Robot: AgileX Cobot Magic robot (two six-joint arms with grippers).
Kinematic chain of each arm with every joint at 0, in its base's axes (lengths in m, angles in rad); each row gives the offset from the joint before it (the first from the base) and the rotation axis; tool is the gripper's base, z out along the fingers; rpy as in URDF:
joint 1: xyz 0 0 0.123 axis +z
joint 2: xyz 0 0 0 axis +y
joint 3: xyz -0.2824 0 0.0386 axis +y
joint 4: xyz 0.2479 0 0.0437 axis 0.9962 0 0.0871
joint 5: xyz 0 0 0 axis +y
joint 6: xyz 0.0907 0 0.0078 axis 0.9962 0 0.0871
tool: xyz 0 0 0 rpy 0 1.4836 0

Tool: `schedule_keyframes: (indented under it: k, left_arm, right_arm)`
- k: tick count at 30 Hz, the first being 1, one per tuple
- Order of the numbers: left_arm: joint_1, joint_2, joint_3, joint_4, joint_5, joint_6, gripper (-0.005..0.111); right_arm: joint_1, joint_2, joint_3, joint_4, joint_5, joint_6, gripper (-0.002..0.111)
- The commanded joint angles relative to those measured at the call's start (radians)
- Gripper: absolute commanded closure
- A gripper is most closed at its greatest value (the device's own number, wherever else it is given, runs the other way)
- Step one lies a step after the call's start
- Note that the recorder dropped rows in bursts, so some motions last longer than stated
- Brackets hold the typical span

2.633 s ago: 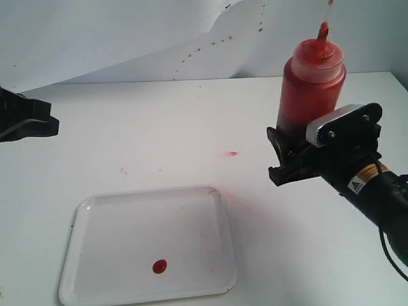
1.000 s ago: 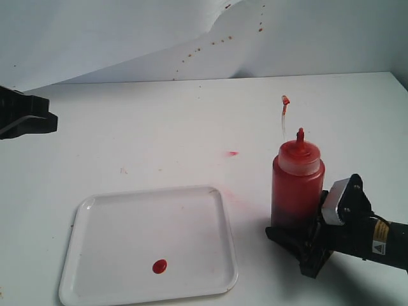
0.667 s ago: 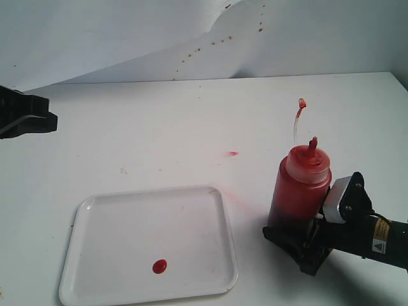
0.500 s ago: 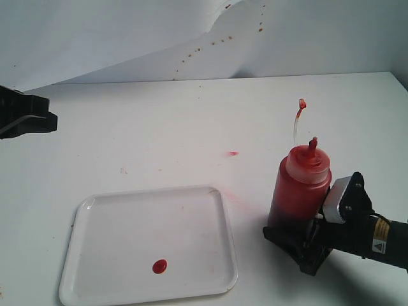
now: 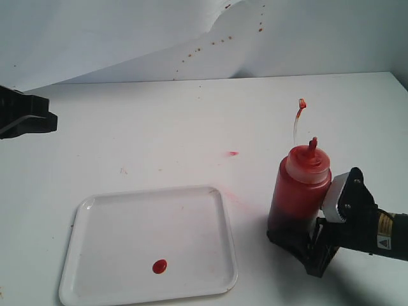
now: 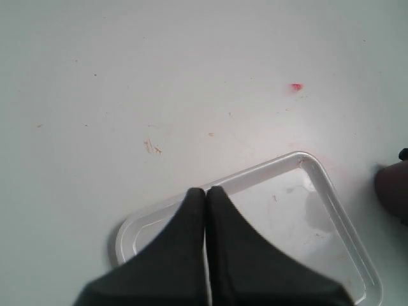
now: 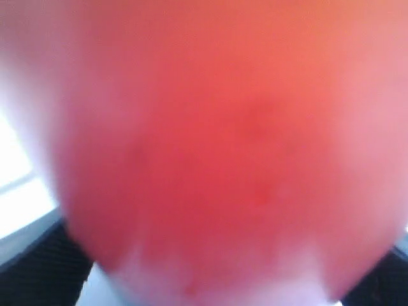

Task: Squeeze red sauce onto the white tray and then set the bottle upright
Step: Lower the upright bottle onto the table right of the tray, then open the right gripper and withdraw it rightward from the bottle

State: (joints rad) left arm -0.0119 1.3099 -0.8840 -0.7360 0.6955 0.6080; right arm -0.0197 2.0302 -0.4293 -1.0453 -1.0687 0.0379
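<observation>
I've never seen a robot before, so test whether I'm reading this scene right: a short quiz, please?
1. True or false: the glossy round red sauce blob lies on the flat white plastic tray.
2. The translucent red squeeze bottle is: A) lying on the tray; B) roughly upright beside the tray, the right gripper at its base; C) upside down above the tray.
3. Fill in: the left gripper has its black fingers pressed ____.
Key: 1 true; 2 B; 3 together.

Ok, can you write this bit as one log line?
sauce: blob on tray | bottle: standing right of tray | right tool: at bottle's base | left tool: shut
</observation>
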Motion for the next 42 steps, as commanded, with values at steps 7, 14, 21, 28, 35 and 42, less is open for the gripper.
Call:
schedule_keyframes:
  k: [7, 14, 21, 28, 35, 42]
  left_arm:
    - [0.001, -0.008, 0.006, -0.011, -0.009, -0.002, 0.107]
    - [0.001, -0.008, 0.006, -0.011, -0.009, -0.002, 0.107]
    - [0.001, -0.008, 0.006, -0.015, -0.018, -0.003, 0.107]
    - [0.001, -0.008, 0.006, -0.015, -0.016, -0.003, 0.107]
    - [0.001, -0.008, 0.006, -0.030, -0.016, -0.003, 0.107]
    - [0.001, -0.006, 0.006, -0.030, -0.016, -0.003, 0.107]
  right_arm:
    - [-0.007, -0.056, 0.003, -0.047, 0.173, 0.055, 0.026]
    - [-0.025, -0.122, 0.042, -0.050, 0.245, 0.057, 0.026]
    - [-0.123, -0.227, 0.126, -0.050, 0.266, 0.056, 0.026]
    - [-0.191, -0.338, 0.187, 0.022, 0.330, 0.081, 0.026]
    - [-0.192, -0.418, 0.205, 0.107, 0.347, 0.123, 0.026]
    - [-0.190, -0.420, 0.205, 0.160, 0.331, 0.128, 0.026]
